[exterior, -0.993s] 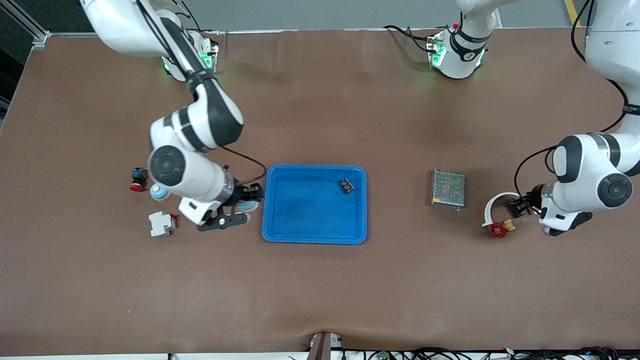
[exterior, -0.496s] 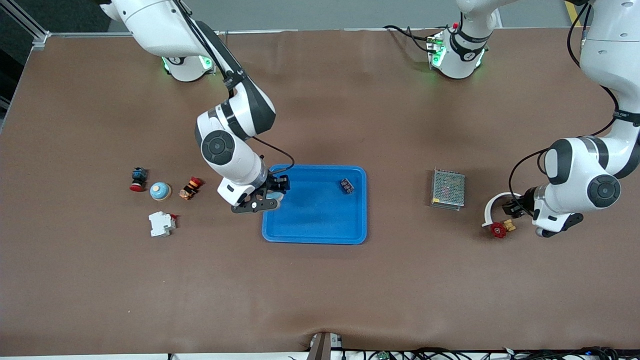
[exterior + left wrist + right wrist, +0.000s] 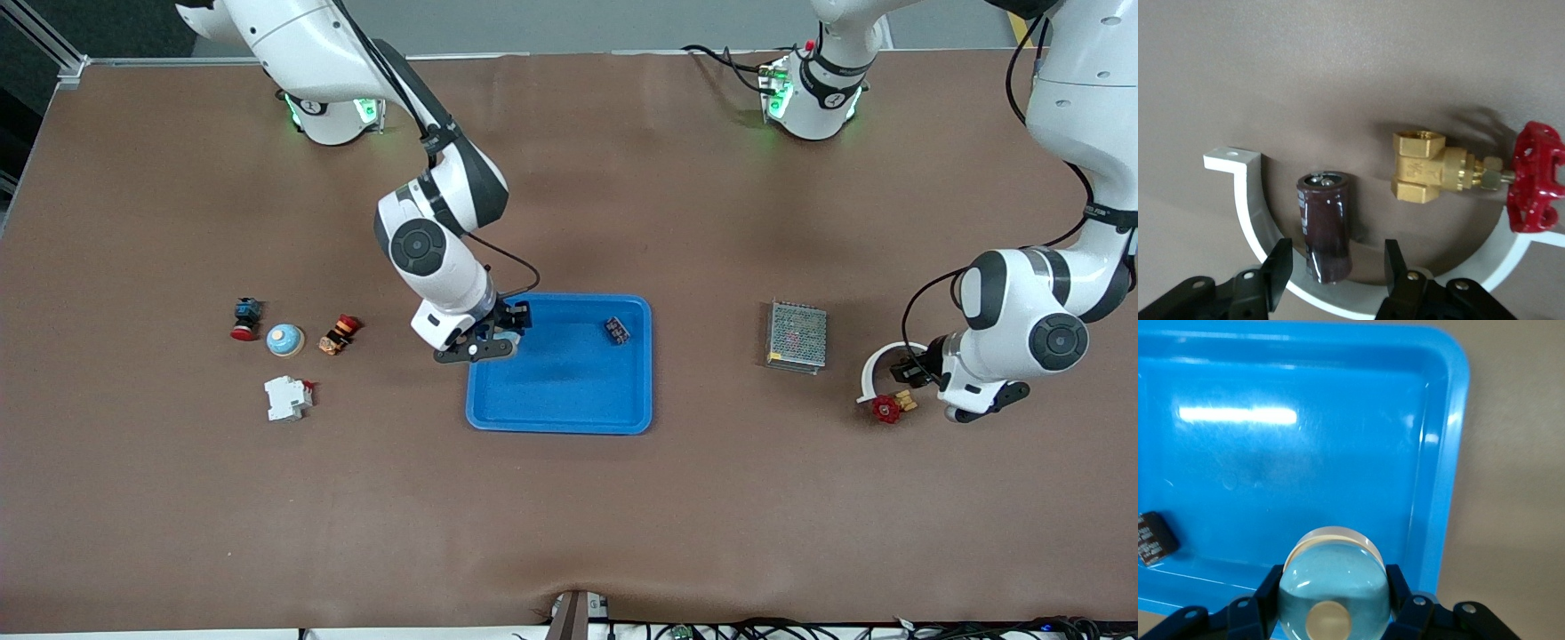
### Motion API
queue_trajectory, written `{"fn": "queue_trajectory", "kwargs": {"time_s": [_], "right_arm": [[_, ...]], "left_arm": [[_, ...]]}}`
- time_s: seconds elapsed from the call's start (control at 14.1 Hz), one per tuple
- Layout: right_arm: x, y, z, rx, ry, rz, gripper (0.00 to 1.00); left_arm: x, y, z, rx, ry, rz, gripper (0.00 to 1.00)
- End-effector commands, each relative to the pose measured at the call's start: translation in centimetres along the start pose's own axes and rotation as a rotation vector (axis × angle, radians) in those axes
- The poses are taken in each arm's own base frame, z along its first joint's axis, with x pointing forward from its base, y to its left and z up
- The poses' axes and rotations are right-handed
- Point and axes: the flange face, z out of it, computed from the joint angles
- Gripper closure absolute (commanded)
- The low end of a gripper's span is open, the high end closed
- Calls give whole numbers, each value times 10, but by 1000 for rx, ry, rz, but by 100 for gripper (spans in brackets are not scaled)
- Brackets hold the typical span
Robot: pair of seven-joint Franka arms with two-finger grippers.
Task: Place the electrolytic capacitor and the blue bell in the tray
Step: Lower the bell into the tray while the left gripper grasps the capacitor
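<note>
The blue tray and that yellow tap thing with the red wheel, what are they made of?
The tray looks like glossy plastic: it shines back the lights. The yellow valve looks like brass, golden and metallic. Its red wheel seems painted metal or plastic.

Red valve wheel (image 3: 1537,177) — cut off by the frame's edge.

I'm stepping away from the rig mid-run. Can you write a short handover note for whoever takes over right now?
Right gripper: shut on a blue bell, held over the tray at the end toward the right arm.
Left gripper: open, fingers either side of the electrolytic capacitor, not gripping it.
The capacitor lies on the table inside a white curved bracket, beside a brass valve.
Done: nothing released yet. The tray holds only a small dark part.
Still to do: drop the bell, and grasp and carry the capacitor. A second blue bell sits on the table.
</note>
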Motion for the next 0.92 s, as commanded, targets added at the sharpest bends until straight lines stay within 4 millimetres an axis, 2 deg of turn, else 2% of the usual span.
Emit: {"fn": "queue_trajectory", "kwargs": {"time_s": [0.0,0.21,0.43,0.85], "right_arm": [[-4,-2,13,-12,2,10,58],[-7,-5,29,-13,7,3,58],[-8,-5,45,-15,12,0,57],[-14,-9,67,-18,15,-12,57]], "left_arm": [[1,-3,3,7,18,28,39],[1,-2,11,6,9,30,48],[2,-1,11,0,19,30,98],[-2,3,-4,11,9,23,100]]}}
